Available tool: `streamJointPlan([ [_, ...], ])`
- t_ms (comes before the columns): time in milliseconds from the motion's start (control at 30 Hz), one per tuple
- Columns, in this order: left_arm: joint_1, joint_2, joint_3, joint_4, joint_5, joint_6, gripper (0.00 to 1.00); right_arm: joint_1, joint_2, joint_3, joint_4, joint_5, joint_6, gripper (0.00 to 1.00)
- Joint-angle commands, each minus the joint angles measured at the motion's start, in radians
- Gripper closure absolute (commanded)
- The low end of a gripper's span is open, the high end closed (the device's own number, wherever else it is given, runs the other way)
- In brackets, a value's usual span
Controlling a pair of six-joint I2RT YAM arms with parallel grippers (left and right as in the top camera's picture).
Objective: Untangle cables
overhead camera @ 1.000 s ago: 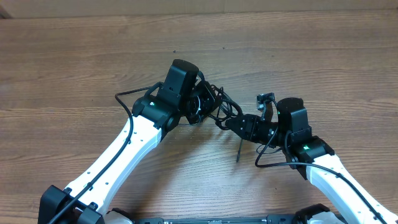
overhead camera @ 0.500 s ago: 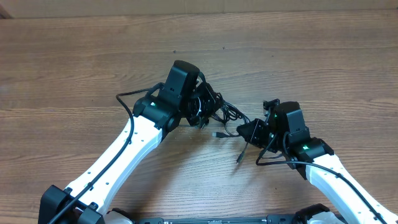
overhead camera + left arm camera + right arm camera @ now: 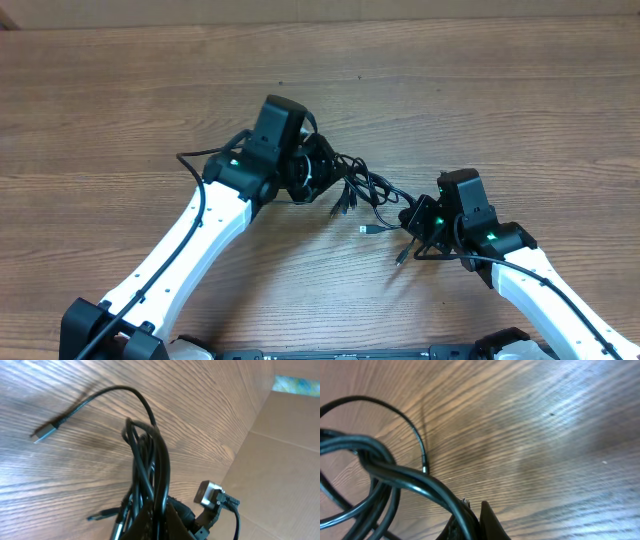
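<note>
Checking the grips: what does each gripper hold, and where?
Both hold the cables: left gripper at their left end, right gripper at their right end.

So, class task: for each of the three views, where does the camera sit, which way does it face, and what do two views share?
Overhead: above the table, facing down and forward; shows left arm, right arm, left gripper and right gripper.
Left wrist: on the left arm, facing along the left fingers across the wood toward a cardboard wall.
Right wrist: on the right arm, facing down close to the wood; the right fingers at the bottom edge.
Shared: all three show the tangled cables.
</note>
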Motion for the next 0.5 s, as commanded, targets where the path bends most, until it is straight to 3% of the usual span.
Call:
streamJointPlan([
  [0,0.087,-0.029,0.029,-0.014,0.041,0.074,0.96,-0.029,0.003,0.005,-0.043,0.114,0.052,0.96],
  [167,0.171,-0.029,0.029,-0.069,0.097,0.165,0.96,-0.075,0.003,0.005,-0.077,0.112,0.051,0.96],
  [467,0.238,-0.029,0.029,-0.165,0.083,0.225,0.96,-0.080,0.003,0.005,-0.077,0.111,0.051,0.96],
])
